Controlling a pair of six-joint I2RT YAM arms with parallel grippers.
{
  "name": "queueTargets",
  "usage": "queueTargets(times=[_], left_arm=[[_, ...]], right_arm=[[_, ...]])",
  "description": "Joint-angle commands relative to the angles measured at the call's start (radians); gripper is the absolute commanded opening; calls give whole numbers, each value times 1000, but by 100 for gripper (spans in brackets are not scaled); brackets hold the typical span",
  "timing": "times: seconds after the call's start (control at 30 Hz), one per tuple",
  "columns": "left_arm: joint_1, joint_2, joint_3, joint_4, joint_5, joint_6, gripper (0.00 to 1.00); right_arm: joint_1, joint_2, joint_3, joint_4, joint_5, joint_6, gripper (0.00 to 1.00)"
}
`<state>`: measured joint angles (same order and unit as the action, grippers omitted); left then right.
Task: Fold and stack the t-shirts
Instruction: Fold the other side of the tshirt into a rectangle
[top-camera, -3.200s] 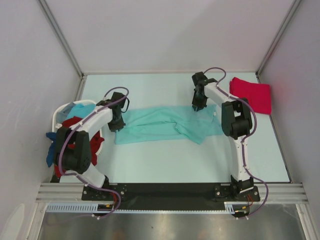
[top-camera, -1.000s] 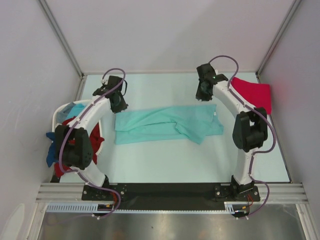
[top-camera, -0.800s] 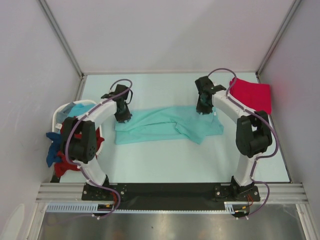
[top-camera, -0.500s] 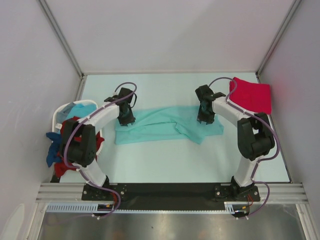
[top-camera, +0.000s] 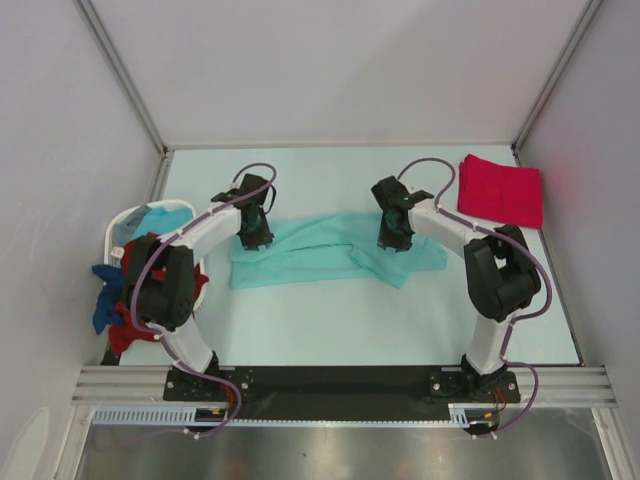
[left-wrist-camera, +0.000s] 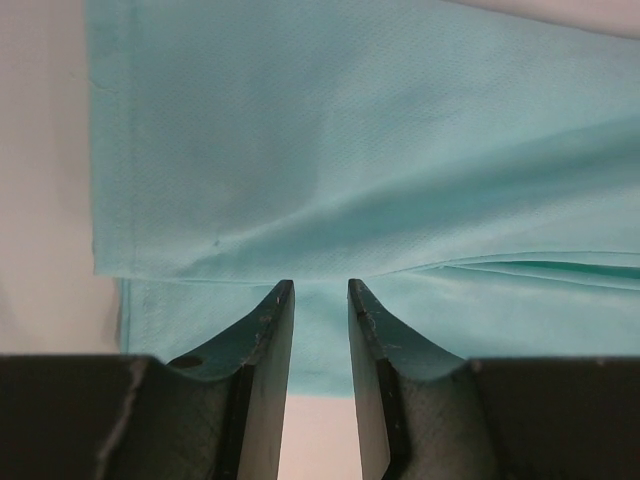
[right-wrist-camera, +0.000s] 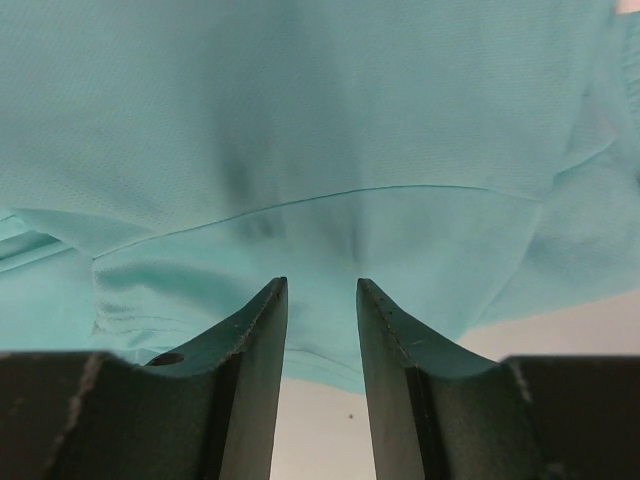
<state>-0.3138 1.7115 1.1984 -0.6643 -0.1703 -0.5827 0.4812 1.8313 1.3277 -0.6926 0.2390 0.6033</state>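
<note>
The light teal t-shirt lies spread lengthwise across the middle of the table, partly folded, with creases and a fold edge. My left gripper is over its far left corner, with its jaws a little apart and the teal cloth at and beyond its tips. My right gripper is over the shirt's far right part, with its jaws a little apart over the teal cloth at its tips. Neither grips the cloth. A bright pinkish-red t-shirt lies folded at the back right.
A white laundry basket stands at the left edge. It holds light blue, dark red and blue shirts that spill over its rim. Grey walls close the table on the left, back and right.
Both grippers moved about over the teal shirt's far edge. The right one then shifted left along it. The shirt has barely moved.
</note>
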Motion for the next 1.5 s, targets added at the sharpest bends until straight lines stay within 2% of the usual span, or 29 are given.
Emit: queueTargets(times=[0.0,0.53,0.93,1.03,1.13,1.3,1.47], left_arm=[[-34,46,44,28,23,7,34],[-48,180,105,29,46,3,34],[-48,232,6,72,98,-12,28],[-48,232,-17,78,97,-12,27],[-48,231,-19,80,97,-9,16],[-48,227,-11,71,95,-8,14],[-48,231,-10,65,95,-5,13]], right_arm=[[27,54,2,41,6,30,40],[-24,152,27,56,-12,0,40],[-59,178,-45,99,-63,-7,38],[-61,190,-42,99,-73,-14,37],[-61,195,-41,102,-76,-14,33],[-59,201,-39,102,-79,-19,22],[-58,201,-38,102,-81,-17,22]])
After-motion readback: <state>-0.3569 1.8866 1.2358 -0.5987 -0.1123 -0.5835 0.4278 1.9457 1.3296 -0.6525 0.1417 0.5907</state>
